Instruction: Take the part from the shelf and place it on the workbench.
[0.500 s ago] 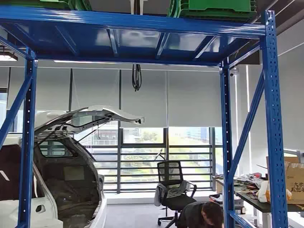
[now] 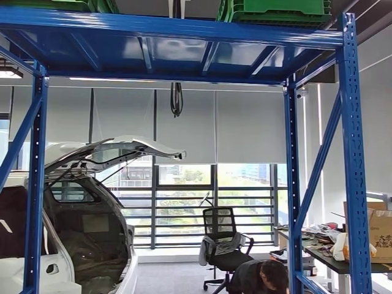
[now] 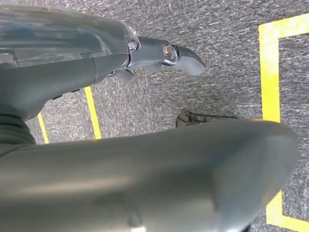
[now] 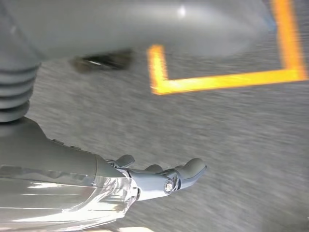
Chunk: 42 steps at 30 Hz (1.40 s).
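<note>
A tall blue shelf frame [image 2: 349, 153] stands right in front of me, its upper deck spanning the head view. Green plastic crates [image 2: 277, 9] sit on that deck, and I cannot see what is inside them. My left hand [image 3: 164, 50] hangs beside my body above grey carpet, fingers stretched out and holding nothing. My right hand [image 4: 164, 179] hangs the same way over the carpet, fingers extended and empty.
Beyond the frame a white car body [image 2: 83, 214] with its tailgate raised stands at the left. An office chair [image 2: 224, 239] and a crouching person [image 2: 263, 278] are in the middle. A cluttered table [image 2: 342, 264] with a cardboard box [image 2: 380, 236] is at the right. Yellow floor tape [image 3: 269, 72] lies below my hands.
</note>
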### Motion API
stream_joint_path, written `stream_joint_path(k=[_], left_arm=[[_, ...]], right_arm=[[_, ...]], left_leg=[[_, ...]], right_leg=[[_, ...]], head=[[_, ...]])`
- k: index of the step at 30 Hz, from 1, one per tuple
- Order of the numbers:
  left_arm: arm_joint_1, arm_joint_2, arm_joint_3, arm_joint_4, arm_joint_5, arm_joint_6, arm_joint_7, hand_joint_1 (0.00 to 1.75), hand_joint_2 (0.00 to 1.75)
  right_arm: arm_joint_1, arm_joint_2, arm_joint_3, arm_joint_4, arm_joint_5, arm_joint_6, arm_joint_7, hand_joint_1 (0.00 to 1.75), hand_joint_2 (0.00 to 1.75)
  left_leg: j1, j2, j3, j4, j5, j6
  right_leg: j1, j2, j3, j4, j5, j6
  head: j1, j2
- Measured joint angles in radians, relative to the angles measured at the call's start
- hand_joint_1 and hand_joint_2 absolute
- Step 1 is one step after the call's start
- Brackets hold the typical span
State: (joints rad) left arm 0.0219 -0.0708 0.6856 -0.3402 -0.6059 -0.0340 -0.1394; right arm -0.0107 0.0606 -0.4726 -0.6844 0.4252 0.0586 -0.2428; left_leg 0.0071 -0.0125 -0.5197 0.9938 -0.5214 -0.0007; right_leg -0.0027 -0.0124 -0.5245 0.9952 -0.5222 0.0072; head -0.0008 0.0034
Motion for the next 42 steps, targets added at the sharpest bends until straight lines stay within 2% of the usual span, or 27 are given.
stream_joint_path(k=[11,14,15,18,37,41,42], left_arm=[[-0.027,-0.019,0.135,0.019,-0.13,-0.008,-0.023,0.0,0.0],[-0.033,-0.024,0.169,0.024,-0.166,-0.008,-0.026,0.0,0.0],[-0.036,-0.026,0.18,0.026,-0.178,-0.008,-0.028,0.0,0.0],[-0.043,-0.031,0.215,0.032,-0.215,-0.009,-0.032,0.0,0.0],[-0.086,-0.06,0.425,0.069,-0.448,-0.022,-0.054,0.0,0.0],[-0.095,-0.064,0.468,0.076,-0.504,-0.024,-0.06,0.0,0.0],[-0.096,-0.067,0.478,0.078,-0.518,-0.025,-0.062,0.0,0.0]], right_arm=[[-0.073,-0.004,0.109,-0.364,-0.005,0.014,-0.061,0.0,0.0],[-0.094,-0.01,0.15,-0.465,-0.007,0.014,-0.074,0.0,1.31],[-0.1,-0.012,0.165,-0.498,-0.008,0.014,-0.078,0.0,1.31],[-0.118,-0.021,0.21,-0.598,-0.011,0.015,-0.094,0.0,0.0],[-0.199,-0.083,0.491,-1.176,-0.038,0.017,-0.205,0.0,0.0],[-0.21,-0.096,0.549,-1.294,-0.049,0.017,-0.231,0.0,0.0],[-0.213,-0.1,0.561,-1.323,-0.052,0.017,-0.239,0.0,0.0]], left_leg=[[0.0,0.0,0.0,0.0,0.0,0.0],[0.0,0.0,0.0,0.001,0.0,0.0],[0.0,0.0,0.0,0.001,0.0,0.0],[0.0,0.0,0.0,0.001,0.0,0.0],[0.0,0.0,-0.001,0.001,0.0,0.0],[-0.004,0.0,-0.005,0.005,0.0,0.012],[-0.001,0.002,-0.001,-0.004,0.005,0.016]], right_leg=[[0.0,0.0,0.0,0.0,0.0,0.0],[0.0,0.0,0.0,0.0,0.0,0.0],[0.0,0.0,0.0,0.0,0.0,0.0],[0.0,0.0,0.0,0.0,0.0,0.0],[0.0,0.0,-0.001,0.0,0.001,0.001],[-0.005,-0.001,-0.002,-0.005,0.006,0.011],[-0.005,-0.001,0.0,-0.005,0.004,0.014]], head=[[0.0,0.0],[0.0,0.0],[0.0,0.0],[0.0,0.0],[0.0,0.0],[0.0,0.0],[0.001,0.0]])
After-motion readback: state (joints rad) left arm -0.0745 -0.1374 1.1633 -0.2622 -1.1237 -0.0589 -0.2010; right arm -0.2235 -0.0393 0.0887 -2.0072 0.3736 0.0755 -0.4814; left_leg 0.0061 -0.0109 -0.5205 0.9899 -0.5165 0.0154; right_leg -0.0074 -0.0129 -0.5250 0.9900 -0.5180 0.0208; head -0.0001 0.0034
